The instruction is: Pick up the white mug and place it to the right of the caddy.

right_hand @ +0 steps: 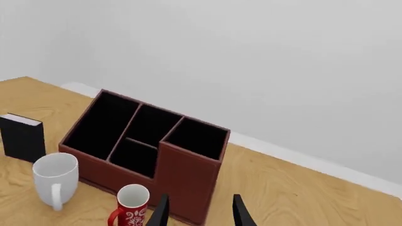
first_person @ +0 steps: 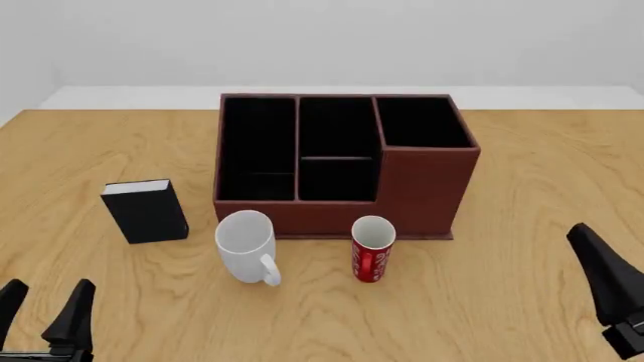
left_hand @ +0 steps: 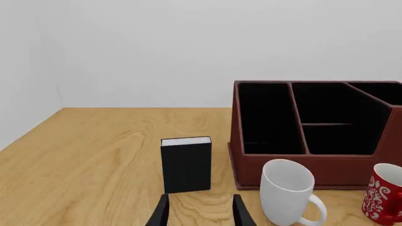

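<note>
The white mug (first_person: pixel 244 243) stands upright on the table just in front of the caddy's left half, its handle toward the near edge; it also shows as the white mug (left_hand: pixel 287 190) and the white mug (right_hand: pixel 55 178). The caddy (first_person: pixel 342 162) is a big reddish-brown box with black compartments, seen too as the caddy (left_hand: pixel 314 132) and the caddy (right_hand: pixel 148 153). My left gripper (first_person: pixel 42 309) is open at the near left corner, well short of the mug. My right gripper (first_person: pixel 604 275) sits at the near right, fingers apart in its wrist view (right_hand: pixel 199 212), holding nothing.
A slim red cup (first_person: pixel 372 248) with white markings stands right of the mug, before the caddy. A small black book (first_person: pixel 147 210) stands upright left of the mug. Bare wood (first_person: pixel 544 188) lies right of the caddy.
</note>
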You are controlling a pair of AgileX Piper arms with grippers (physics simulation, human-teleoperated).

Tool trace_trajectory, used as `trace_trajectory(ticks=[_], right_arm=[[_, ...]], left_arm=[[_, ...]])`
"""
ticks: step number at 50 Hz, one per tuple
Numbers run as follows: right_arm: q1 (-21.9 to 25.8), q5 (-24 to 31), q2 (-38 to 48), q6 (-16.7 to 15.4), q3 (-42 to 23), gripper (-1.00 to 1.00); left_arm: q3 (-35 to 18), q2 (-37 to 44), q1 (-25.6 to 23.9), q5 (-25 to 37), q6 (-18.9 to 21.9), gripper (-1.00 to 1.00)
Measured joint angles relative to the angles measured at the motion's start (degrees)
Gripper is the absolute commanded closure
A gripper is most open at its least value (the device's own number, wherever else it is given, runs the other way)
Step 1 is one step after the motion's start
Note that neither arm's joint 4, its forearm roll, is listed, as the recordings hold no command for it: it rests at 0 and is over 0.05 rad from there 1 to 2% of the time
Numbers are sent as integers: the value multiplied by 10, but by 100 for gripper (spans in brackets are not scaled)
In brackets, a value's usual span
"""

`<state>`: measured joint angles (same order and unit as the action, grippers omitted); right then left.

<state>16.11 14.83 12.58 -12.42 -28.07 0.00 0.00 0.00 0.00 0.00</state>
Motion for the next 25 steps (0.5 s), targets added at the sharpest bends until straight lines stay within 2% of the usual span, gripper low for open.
trace_trajectory(ticks=[12,25], right_arm=[[60,17,115,-60,-88,-100],[112,24,214,-103,-144,-100]], left_arm=[[0,0,0,0,0,-100],[0,0,0,0,0,-100]])
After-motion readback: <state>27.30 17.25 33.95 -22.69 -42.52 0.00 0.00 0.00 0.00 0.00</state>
